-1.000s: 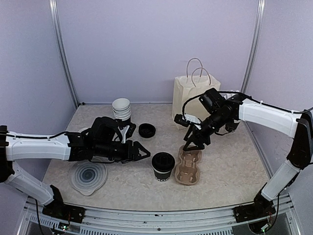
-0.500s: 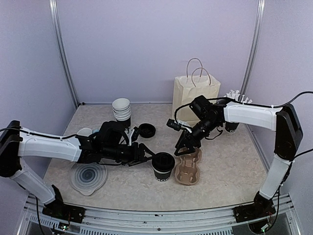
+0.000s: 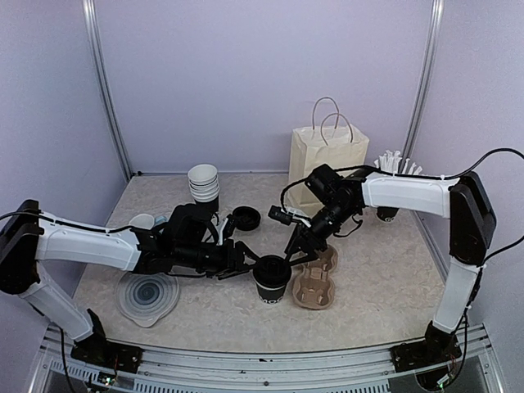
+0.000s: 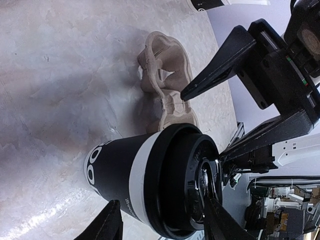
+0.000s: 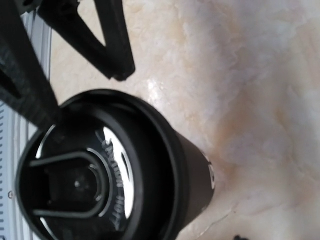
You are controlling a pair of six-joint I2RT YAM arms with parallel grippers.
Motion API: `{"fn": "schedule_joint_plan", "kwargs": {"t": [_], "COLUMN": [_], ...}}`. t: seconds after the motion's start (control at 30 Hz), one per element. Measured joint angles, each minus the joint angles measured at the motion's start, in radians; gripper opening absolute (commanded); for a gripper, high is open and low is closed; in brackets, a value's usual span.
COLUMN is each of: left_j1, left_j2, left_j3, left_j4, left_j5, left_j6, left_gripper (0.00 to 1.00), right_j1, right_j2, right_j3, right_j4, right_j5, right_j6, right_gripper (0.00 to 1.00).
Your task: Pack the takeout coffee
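A black takeout cup with a black lid (image 3: 273, 275) stands upright on the table, just left of the brown pulp carrier tray (image 3: 316, 284), which holds no cups. My left gripper (image 3: 244, 267) is open at the cup's left side. In the left wrist view its fingers (image 4: 111, 222) straddle the lidded cup (image 4: 150, 185); I cannot tell if they touch it. My right gripper (image 3: 295, 244) is open and empty, at the right edge of the cup's lid. It also shows open in the left wrist view (image 4: 202, 125). The right wrist view looks down on the lid (image 5: 85, 180).
A cream paper bag (image 3: 327, 155) stands at the back. A stack of lidless cups (image 3: 204, 182) and a loose black lid (image 3: 246, 218) lie behind the left arm. A cup of white straws (image 3: 391, 176) is at the back right. A clear round lid (image 3: 147, 295) lies front left.
My left gripper has moved right up to the lidded cup. My right gripper has moved left and down from over the tray toward the cup. The cup and tray have not moved.
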Motion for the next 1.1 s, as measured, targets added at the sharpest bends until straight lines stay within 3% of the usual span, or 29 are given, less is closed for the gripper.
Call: {"fn": "schedule_joint_plan", "kwargs": {"t": [0.33, 0.7, 1.1], "left_j1": [0.000, 0.008, 0.075], "left_j2": [0.000, 0.008, 0.066], "left_j3": [-0.023, -0.060, -0.116], "left_j4": [0.008, 0.097, 0.252], "left_j5": [0.002, 0.016, 0.070], "left_j6": [0.000, -0.005, -0.012], "left_gripper": [0.51, 0.33, 0.31], "right_j1": [0.024, 0.024, 0.028], "right_j2": [0.021, 0.029, 0.073], "right_j3": [0.033, 0.036, 0.036], "right_j4": [-0.006, -0.005, 0.018], "right_j5": [0.016, 0.016, -0.070], "right_j6": [0.004, 0.021, 0.056], "right_gripper": [0.63, 0.61, 0.55]}}
